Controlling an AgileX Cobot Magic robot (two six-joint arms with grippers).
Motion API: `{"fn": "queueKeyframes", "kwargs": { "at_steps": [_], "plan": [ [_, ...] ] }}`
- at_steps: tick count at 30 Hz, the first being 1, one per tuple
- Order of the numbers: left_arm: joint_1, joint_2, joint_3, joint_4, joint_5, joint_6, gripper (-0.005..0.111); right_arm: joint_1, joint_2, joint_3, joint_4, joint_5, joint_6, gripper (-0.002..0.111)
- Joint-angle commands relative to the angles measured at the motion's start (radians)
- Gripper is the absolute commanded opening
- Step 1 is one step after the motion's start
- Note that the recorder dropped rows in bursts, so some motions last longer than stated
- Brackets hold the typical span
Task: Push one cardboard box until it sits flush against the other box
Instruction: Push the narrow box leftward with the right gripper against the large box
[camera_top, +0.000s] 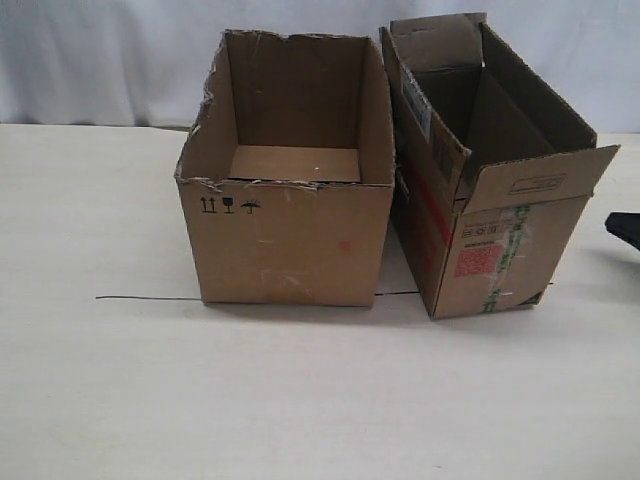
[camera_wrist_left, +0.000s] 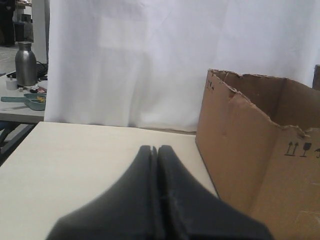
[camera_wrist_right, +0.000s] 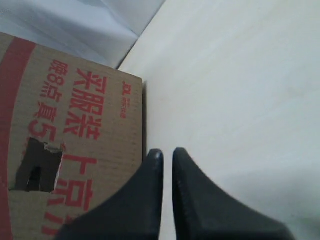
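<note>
The narrow cardboard box (camera_top: 500, 250), with a red label and green-printed tape, stands at the right, turned at a slight angle. Left of it stands the other box (camera_top: 290, 240), wider, with torn top edges and black symbols. A wedge of table shows between their fronts. My right gripper (camera_top: 622, 230) pokes in at the right edge, apart from the narrow box. In the right wrist view my right gripper (camera_wrist_right: 167, 152) has only a thin slit between its fingers, beside the corner of the red-printed box side (camera_wrist_right: 75, 150). My left gripper (camera_wrist_left: 154, 148) is shut and empty, apart from the wider box (camera_wrist_left: 260, 150).
A thin black line (camera_top: 150, 298) runs along the table under the boxes' front. White curtain hangs behind. In the left wrist view a side table beyond the table's edge holds a metal bottle (camera_wrist_left: 26, 62) and a teal tray (camera_wrist_left: 31, 101).
</note>
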Motion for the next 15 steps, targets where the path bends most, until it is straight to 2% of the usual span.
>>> {"fn": "queueKeyframes", "kwargs": {
  "at_steps": [1, 15],
  "plan": [
    [-0.006, -0.003, 0.002, 0.003, -0.008, -0.006, 0.0, 0.028, -0.008, 0.046, -0.023, -0.035, -0.021, 0.005],
    [-0.006, -0.003, 0.002, 0.003, -0.006, -0.006, 0.0, 0.2, -0.008, 0.057, -0.029, -0.035, -0.027, 0.005]
  ]
}}
